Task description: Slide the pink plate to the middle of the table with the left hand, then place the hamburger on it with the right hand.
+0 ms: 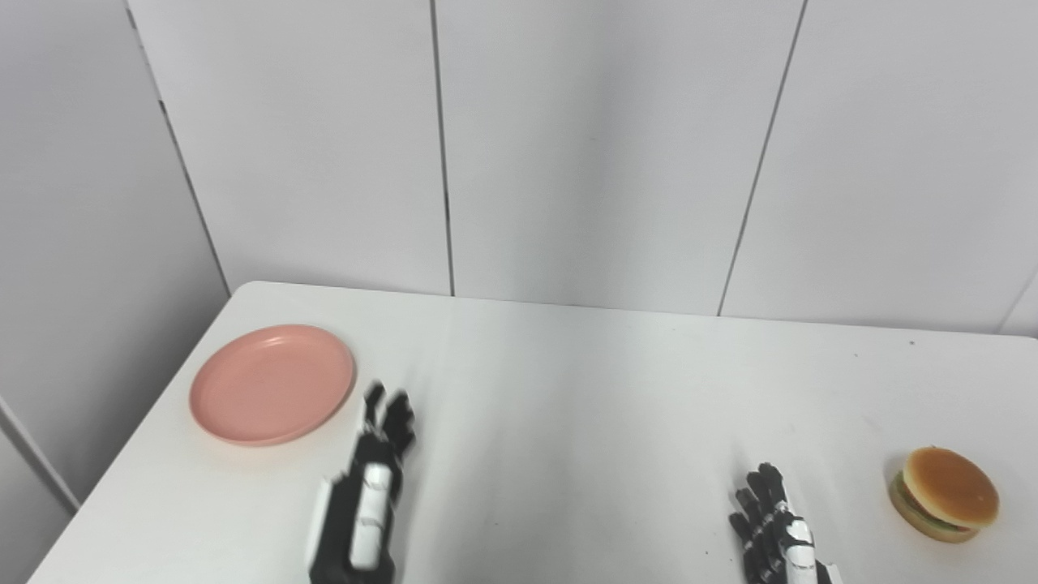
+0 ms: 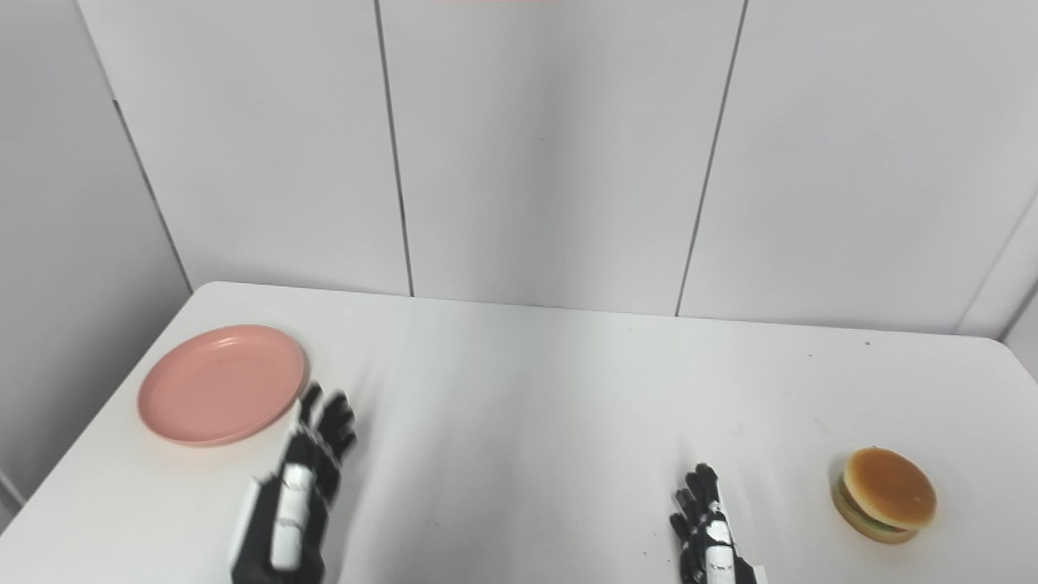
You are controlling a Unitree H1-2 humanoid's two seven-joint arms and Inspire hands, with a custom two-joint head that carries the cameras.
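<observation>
left hand (image 1: 369, 478) empty, fingers apart, just beside pink plate (image 1: 272, 383) | right hand (image 1: 770, 523) empty, waiting | I feared a shove would send plate off the table (image 1: 568, 405) edge

You get bright, even, diffuse light, with a soft sheen streaking the glossy white rectangular tabletop (image 1: 568, 405) mid-surface. Shadows are faint; the small tan-bunned hamburger (image 1: 945, 493) near the tabletop's right edge casts one on its left. The black-and-white left hand (image 1: 369, 487) is motion-blurred; everything else is sharp.
</observation>
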